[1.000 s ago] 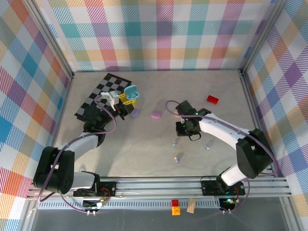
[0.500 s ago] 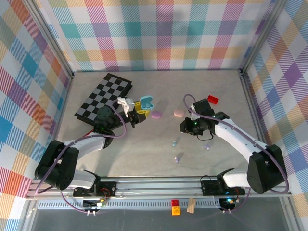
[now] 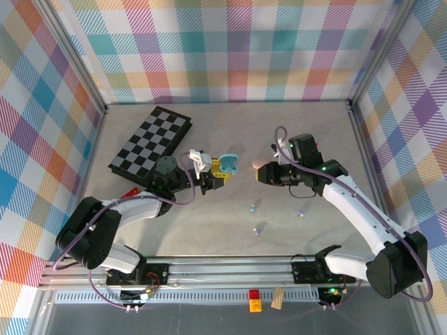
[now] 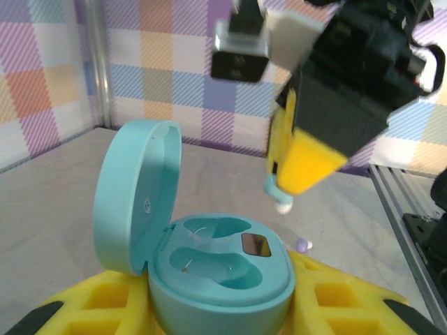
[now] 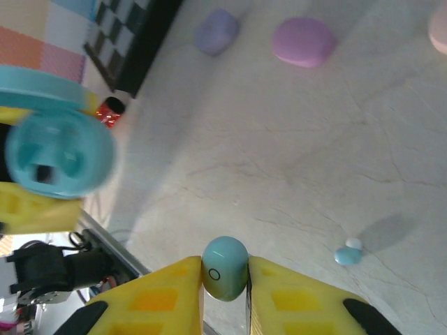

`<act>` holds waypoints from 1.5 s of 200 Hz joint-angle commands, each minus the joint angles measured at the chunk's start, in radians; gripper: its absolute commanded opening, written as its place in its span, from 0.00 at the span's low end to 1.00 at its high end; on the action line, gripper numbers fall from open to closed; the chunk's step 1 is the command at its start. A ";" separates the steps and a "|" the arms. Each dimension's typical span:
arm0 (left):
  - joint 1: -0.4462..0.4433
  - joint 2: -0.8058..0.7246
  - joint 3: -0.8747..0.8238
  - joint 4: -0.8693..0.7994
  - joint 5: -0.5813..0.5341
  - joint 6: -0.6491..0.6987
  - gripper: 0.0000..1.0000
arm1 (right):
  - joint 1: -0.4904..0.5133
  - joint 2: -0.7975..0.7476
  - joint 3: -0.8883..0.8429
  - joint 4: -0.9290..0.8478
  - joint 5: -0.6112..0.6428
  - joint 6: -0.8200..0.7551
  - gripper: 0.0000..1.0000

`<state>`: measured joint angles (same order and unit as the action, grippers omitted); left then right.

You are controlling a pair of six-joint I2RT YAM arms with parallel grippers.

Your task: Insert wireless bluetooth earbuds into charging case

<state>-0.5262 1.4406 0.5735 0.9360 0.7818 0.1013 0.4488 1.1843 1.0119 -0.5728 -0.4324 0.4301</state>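
A glossy teal plastic charging case [image 4: 222,276], pebble-shaped and hinged, sits at the lower centre of the left wrist view with its round lid [image 4: 136,199] standing open to the left. Two smooth moulded wells show in its base, both empty, with a small dark window beside them. The left gripper [image 4: 223,310] is clamped tight on the case, with ribbed yellow finger pads [image 4: 91,307] on either side of it. From overhead, that gripper [image 3: 212,170] and the case [image 3: 228,162] are at mid-frame, just right of the matte black-and-grey checkerboard [image 3: 150,143].

The right gripper [image 5: 225,280] is closed on a pale blue earbud [image 5: 225,274], a tiny shiny rounded bud with a small ring mark, pinched between yellow pads at the bottom centre of its wrist view. In the left wrist view this earbud [image 4: 279,201] hangs white tip down, above and to the right of the open case, apart from it.

On the pale stone-patterned tabletop [image 3: 209,223] lie another pale blue earbud [image 3: 255,206] and two lavender earbuds [image 3: 259,228] [image 3: 300,211], below the grippers. The right wrist view shows closed lavender [image 5: 215,31] and mauve [image 5: 302,40] pebble cases along its top edge.
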 commanded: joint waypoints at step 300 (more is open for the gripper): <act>-0.065 0.018 0.086 -0.006 0.075 0.020 0.35 | 0.103 -0.043 0.084 0.006 -0.018 -0.121 0.44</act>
<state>-0.6014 1.4479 0.6407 0.8322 0.8448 0.1467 0.5495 1.2304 1.1183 -0.5781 -0.4767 0.3374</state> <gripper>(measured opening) 0.356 0.432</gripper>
